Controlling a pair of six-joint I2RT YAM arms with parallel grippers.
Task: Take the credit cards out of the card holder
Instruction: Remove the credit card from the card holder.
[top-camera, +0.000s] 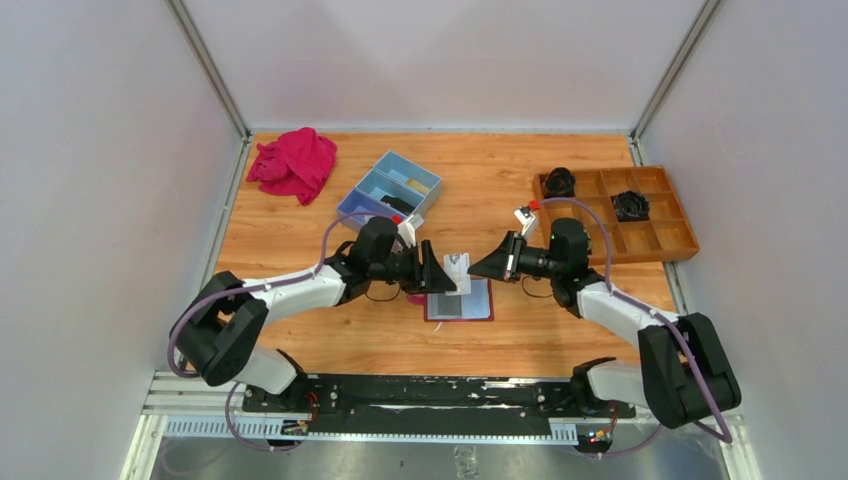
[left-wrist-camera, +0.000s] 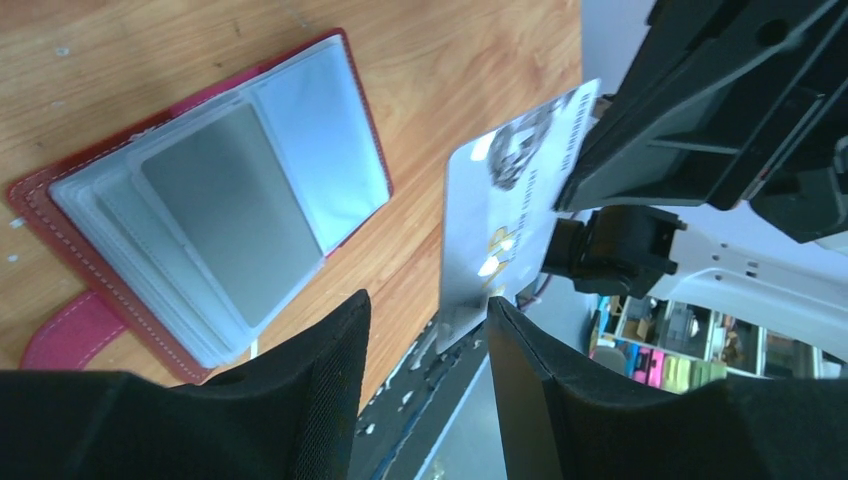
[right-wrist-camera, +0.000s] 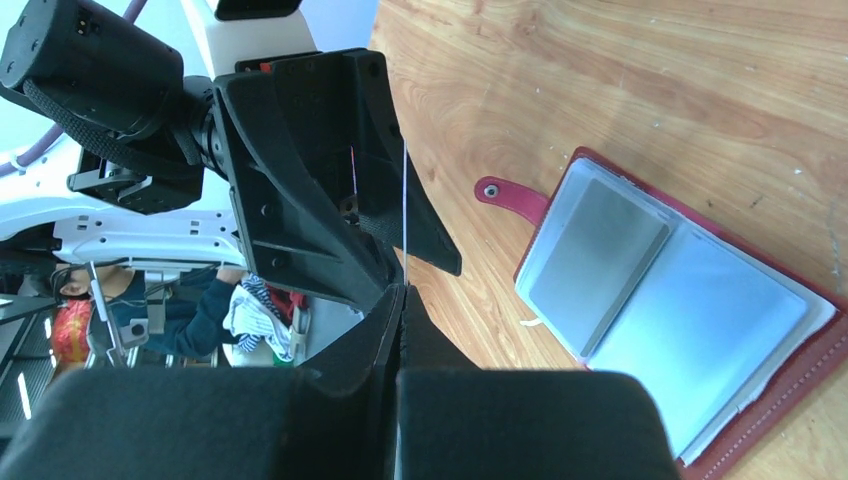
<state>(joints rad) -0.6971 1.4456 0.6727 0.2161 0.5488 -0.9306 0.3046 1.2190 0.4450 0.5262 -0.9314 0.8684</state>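
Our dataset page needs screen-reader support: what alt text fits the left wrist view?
A silver credit card, pinched by the right gripper, sits in the gap between the left gripper's open jaws. Beside it the red card holder lies open on the table, a grey card in its clear pocket.

We get bright, even overhead light, with faint soft shadows on the table (top-camera: 480, 170) around the card holder (top-camera: 470, 300). Its clear pockets carry pale glare; wrist-view foregrounds blur.
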